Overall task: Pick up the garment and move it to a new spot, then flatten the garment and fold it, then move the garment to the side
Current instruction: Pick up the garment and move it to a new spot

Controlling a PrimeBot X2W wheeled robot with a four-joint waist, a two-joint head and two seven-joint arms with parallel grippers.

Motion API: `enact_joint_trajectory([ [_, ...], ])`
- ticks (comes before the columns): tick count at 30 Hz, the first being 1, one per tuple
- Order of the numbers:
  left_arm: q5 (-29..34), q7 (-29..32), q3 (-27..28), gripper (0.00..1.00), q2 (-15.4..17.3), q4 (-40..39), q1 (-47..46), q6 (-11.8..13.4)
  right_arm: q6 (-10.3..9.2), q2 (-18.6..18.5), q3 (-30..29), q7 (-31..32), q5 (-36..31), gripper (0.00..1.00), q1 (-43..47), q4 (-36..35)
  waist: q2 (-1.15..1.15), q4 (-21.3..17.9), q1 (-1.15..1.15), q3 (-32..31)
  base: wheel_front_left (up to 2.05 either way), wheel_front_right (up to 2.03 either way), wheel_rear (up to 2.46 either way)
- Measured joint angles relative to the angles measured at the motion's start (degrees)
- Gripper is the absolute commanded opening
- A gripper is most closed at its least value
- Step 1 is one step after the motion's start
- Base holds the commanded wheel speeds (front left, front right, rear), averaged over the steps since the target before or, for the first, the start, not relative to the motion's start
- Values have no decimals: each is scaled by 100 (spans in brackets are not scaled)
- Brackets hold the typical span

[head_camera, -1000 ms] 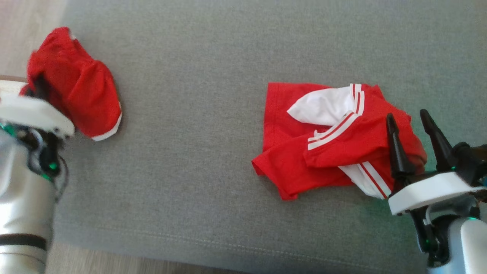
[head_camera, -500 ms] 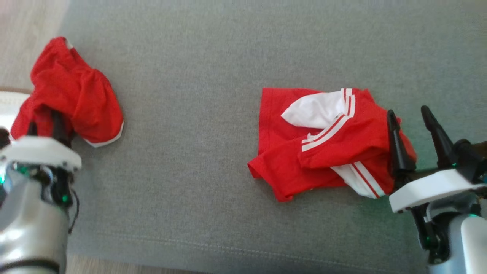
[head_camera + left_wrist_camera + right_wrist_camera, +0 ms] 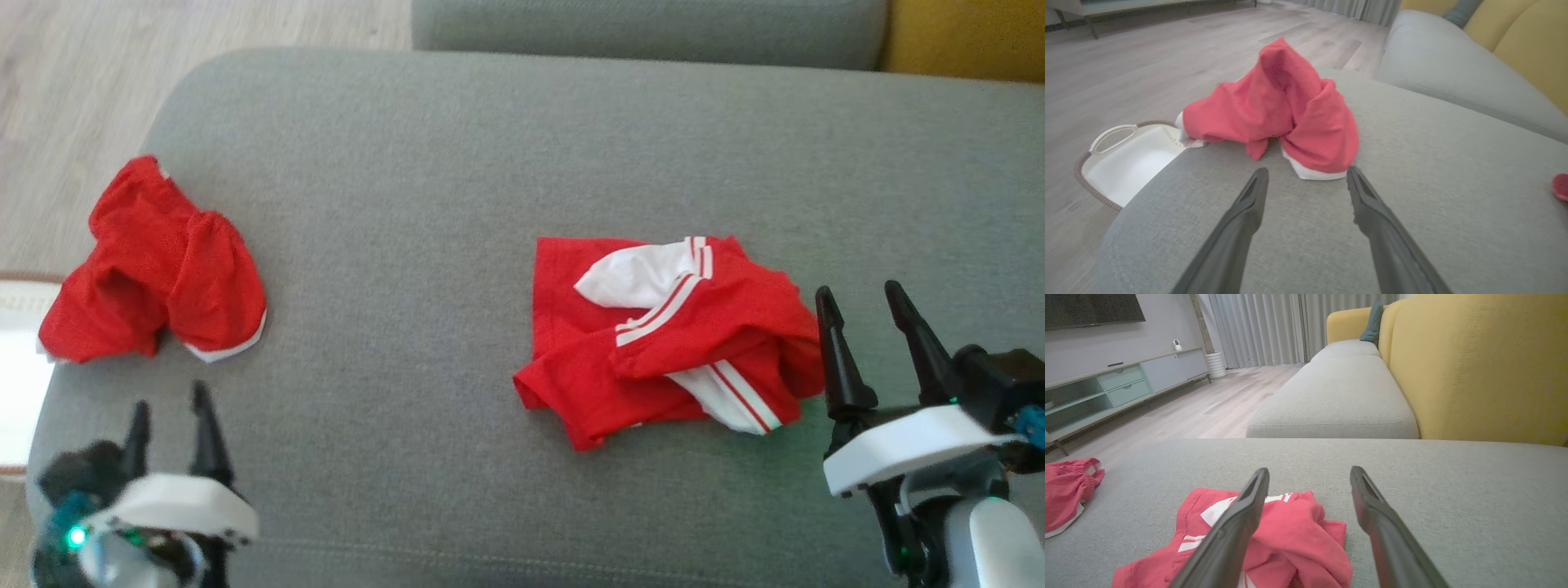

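At the far left a white basket sits on the floor against the sofa. Just beside it the red garment lies in a crumpled heap on the left end of the grey cushion, reaching its edge. Our left gripper hovers just short of it, its 2 fingers spread apart and empty.

We judge the move to a new spot done and the flattening not yet begun. The next move calls for leaving this heap where it lies and taking our left gripper right, toward the striped garment. A careless pull could tip the heap into the basket.

Further right, a 2nd garment, red with white stripes, lies bunched on the cushion. Our right gripper stands just beside its right edge, fingers apart, holding nothing. A yellow backrest closes the far right.
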Motion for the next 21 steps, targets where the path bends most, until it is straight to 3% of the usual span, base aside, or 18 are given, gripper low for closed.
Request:
enact_joint_trajectory([
  [10,702,267,-821,100,-47,-1689,432,137,0,5,-59,-77,49,100,113,76,0,-330,0,-301,0,0,0],
  [21,916,561,-1126,100,60,-2016,425,136,0,7,-65,-81,49,100,316,151,0,-890,0,-581,0,0,0],
])
